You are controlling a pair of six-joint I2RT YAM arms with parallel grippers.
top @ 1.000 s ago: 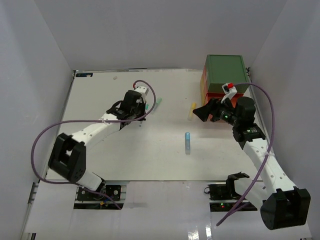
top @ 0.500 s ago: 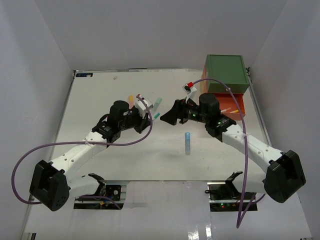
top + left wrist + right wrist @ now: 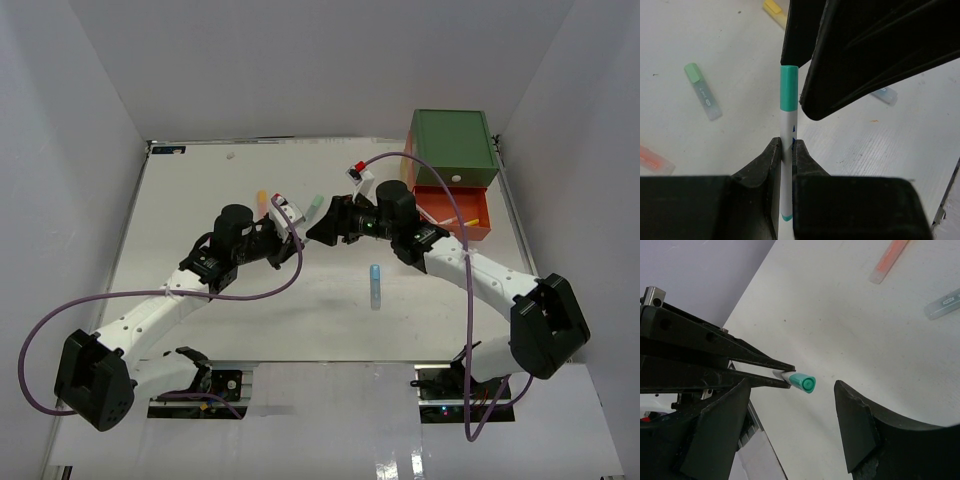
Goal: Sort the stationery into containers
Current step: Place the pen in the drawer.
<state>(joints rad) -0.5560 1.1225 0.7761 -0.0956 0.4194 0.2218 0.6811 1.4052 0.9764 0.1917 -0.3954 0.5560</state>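
Left gripper (image 3: 786,150) pinches the teal-capped pen (image 3: 789,92); our right gripper (image 3: 790,402), spread, has swung over from the drawers (image 3: 452,145), so we expect a handover.

The drawer stack (image 3: 452,145) sits on the far right corner of the desk (image 3: 200,200). A lower drawer (image 3: 480,232) juts out in front of it, with stationery (image 3: 466,219) inside. Left of the stack, above mid-desk, the left jaws pinch a pen (image 3: 788,127), and its free end lies between the right jaws. One highlighter (image 3: 316,204) and another highlighter (image 3: 262,200) lie further left of the stack. A third highlighter (image 3: 375,285) lies left of it and nearer the arm bases.
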